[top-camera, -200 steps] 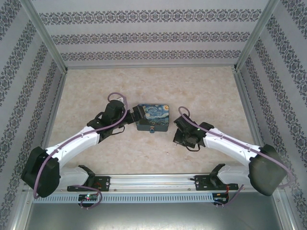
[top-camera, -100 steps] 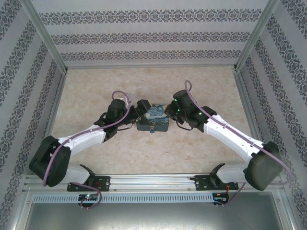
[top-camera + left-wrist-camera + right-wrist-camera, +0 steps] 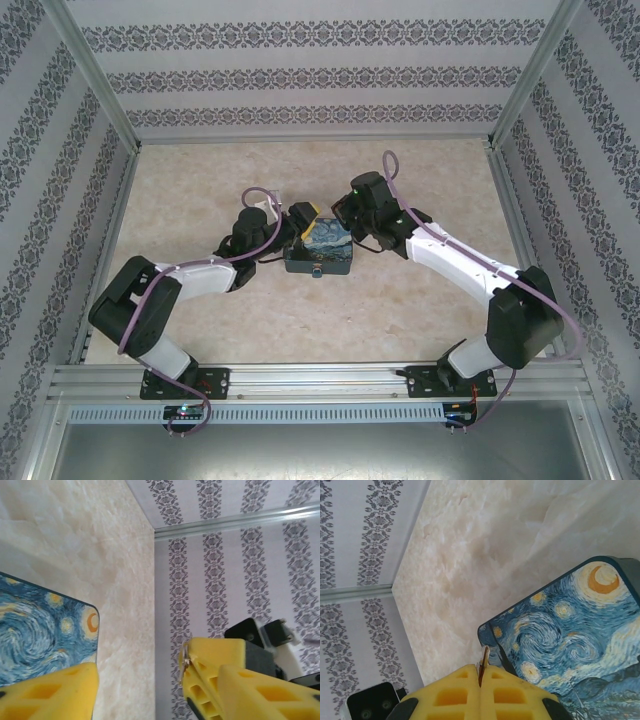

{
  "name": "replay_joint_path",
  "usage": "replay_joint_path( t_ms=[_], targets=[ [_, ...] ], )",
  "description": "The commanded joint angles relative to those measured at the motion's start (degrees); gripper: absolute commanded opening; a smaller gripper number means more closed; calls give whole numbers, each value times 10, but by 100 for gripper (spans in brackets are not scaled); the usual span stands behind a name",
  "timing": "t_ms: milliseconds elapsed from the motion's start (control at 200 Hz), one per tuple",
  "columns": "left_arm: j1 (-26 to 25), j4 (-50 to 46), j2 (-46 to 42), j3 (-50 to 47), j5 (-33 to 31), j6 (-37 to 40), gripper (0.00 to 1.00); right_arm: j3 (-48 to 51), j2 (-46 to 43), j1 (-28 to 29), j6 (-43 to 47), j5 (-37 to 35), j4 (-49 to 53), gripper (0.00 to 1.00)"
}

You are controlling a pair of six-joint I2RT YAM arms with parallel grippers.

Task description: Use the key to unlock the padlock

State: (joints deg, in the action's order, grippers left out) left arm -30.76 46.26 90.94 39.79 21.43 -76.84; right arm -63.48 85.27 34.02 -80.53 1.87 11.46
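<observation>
The starry-night box [image 3: 322, 252] lies mid-table, and the tiny padlock [image 3: 316, 271] hangs on its near face. My right gripper [image 3: 346, 222] hovers over the box's far right part, shut on the key [image 3: 483, 663]. The thin key sticks out edge-on between its yellow fingertips [image 3: 507, 690], above the box lid's corner [image 3: 555, 640]. My left gripper [image 3: 303, 215] is at the box's far left corner, open. One of its fingers [image 3: 50, 692] overlaps the lid [image 3: 35, 635], the other [image 3: 265, 692] is off to the side. The key [image 3: 185, 661] and right fingertips also show in the left wrist view.
Patterned walls [image 3: 310, 75] with metal corner posts [image 3: 525, 90] close in the marble-look table [image 3: 420, 180] on three sides. A metal rail [image 3: 320, 380] carrying the arm bases runs along the near edge. Purple cables [image 3: 400, 190] loop over both arms.
The right arm swung from the box's right side up over its far right part, key still pinched. The left arm reached farther toward the far left corner and its jaws narrowed.
</observation>
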Motion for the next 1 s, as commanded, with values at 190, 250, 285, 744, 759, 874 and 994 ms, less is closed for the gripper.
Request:
replay_joint_path(
  t_ms=[190,250,285,744,759,874,994],
  targets=[
    [-10,75,26,24,-1,-17,41,-1,12,-5,-34,16,-42,0],
    [-12,79,30,26,-5,-19,41,-1,13,-5,-34,18,-43,0],
    [-13,83,32,27,-7,-20,41,-1,13,-4,-34,19,-44,0],
    [-21,82,44,39,-18,-16,32,13,10,-3,-36,23,-51,0],
    [-21,82,43,39,-18,-16,31,14,10,-3,-37,23,-52,0],
    [-22,82,44,40,-23,-14,29,17,8,-3,-35,23,-52,0],
    [-21,79,41,39,-30,-11,30,21,7,-3,-35,23,-52,0]
  ],
)
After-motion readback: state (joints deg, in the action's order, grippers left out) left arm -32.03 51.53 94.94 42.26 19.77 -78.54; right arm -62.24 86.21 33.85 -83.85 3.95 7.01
